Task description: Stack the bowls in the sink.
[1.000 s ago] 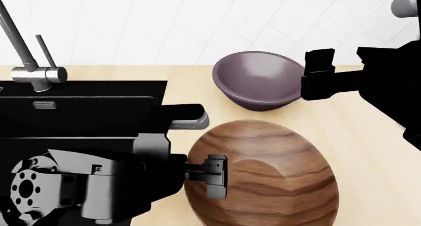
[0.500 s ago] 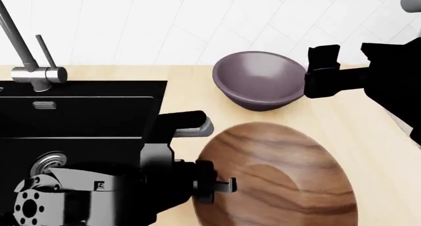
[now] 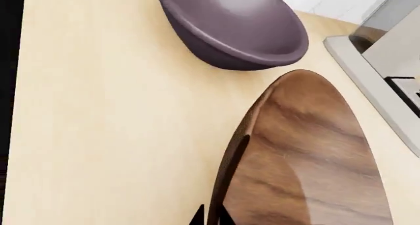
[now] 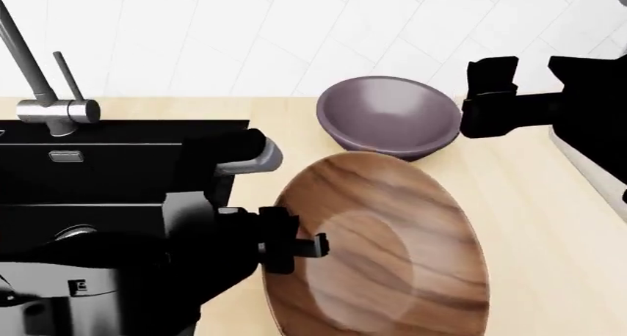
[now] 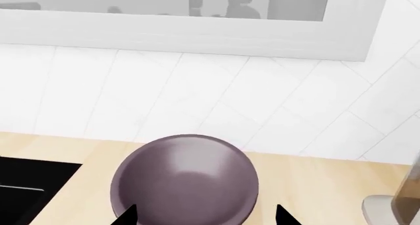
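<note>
The brown wood-grain bowl [image 4: 392, 255] hangs tilted over the beige countertop [image 4: 548, 226], just right of the black sink [image 4: 117, 174]. My left gripper [image 4: 305, 245] is shut on the bowl's left rim. In the left wrist view that rim [image 3: 226, 185] runs between the two fingertips of the left gripper [image 3: 211, 218]. The purple-grey bowl [image 4: 390, 118] sits upright on the counter behind it. My right gripper [image 4: 488, 94] hovers open by that bowl's right side. In the right wrist view the purple-grey bowl [image 5: 187, 178] lies between the wide-spread tips of the right gripper [image 5: 205, 216], with nothing held.
A chrome faucet [image 4: 44, 86] stands at the sink's back left. A white tiled wall [image 4: 294, 35] runs behind the counter. A grey raised edge [image 3: 367, 72] borders the counter to the right of the bowls. The sink's corner [image 5: 26, 185] shows left of the purple-grey bowl.
The left gripper has lifted the brown bowl by its rim, tilted it, and carried it back and left toward the sink. The right gripper drifted slightly right, still open.
</note>
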